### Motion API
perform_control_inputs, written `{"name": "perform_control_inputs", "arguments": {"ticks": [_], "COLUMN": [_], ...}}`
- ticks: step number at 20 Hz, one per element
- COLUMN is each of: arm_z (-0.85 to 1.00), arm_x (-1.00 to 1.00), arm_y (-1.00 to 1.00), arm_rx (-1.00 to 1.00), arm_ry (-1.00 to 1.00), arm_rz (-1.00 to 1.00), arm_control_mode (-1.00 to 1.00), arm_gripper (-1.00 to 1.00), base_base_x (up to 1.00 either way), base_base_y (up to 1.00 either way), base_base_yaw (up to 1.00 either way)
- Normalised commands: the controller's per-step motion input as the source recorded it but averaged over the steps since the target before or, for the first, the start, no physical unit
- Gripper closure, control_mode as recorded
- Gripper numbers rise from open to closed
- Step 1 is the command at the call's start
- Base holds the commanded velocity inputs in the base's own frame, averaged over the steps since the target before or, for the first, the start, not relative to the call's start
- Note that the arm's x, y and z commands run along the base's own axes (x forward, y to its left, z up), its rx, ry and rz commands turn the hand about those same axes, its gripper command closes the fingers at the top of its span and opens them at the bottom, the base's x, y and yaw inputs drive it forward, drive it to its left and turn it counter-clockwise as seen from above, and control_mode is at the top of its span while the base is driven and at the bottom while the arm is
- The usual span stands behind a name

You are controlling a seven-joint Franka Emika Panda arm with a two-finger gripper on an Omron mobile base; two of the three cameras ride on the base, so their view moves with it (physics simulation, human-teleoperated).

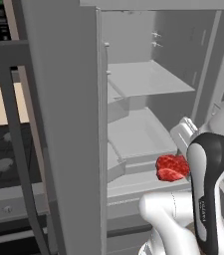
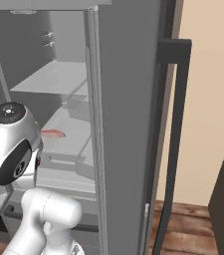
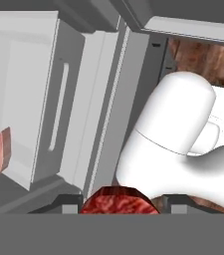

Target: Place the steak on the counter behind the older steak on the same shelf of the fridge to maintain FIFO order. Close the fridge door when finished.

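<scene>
Standing open, the fridge [image 1: 63, 124] shows its pale shelf [image 1: 138, 134] with an older steak [image 2: 53, 133] lying far back; right of that, my gripper [image 3: 119, 203] clamps the red steak [image 1: 172, 167] near the shelf's front lip.

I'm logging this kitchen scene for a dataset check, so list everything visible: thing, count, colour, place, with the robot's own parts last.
steak: one, bright red, held at the front of the open fridge.
older steak: one, pinkish red, on the shelf inside the fridge.
shelf: one, pale grey, middle of the fridge interior.
upper shelf: one, pale grey, above it.
fridge: one, grey, both doors open.
door handles: two, dark, on the open doors.
stovetop: one, black, far left.
wood floor: brown, lower right.
arm: one, white with dark joints, reaching in.
pincer: one, dark fingers, shut on the steak.
</scene>
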Motion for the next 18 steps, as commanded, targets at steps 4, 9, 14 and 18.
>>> {"name": "perform_control_inputs", "arguments": {"ticks": [4, 9, 14, 18], "arm_z": [0.0, 0.07, -0.01, -0.24], "arm_x": [0.14, 0.89, 1.0, 1.0], "arm_y": [0.0, 0.0, 0.06, 0.16], "arm_rx": [0.0, 0.0, 0.0, 0.0], "arm_ry": [-0.01, -0.1, -0.06, -0.01], "arm_rz": [0.01, 0.0, -0.06, -0.02], "arm_control_mode": [-1.0, -1.0, -1.0, -1.0], "arm_gripper": [1.0, 1.0, 1.0, 1.0], "base_base_x": [0.44, 0.0, 0.0, 0.0], "base_base_y": [0.06, 0.0, 0.0, 0.0], "base_base_yaw": [0.05, 0.0, 0.0, 0.0]}}
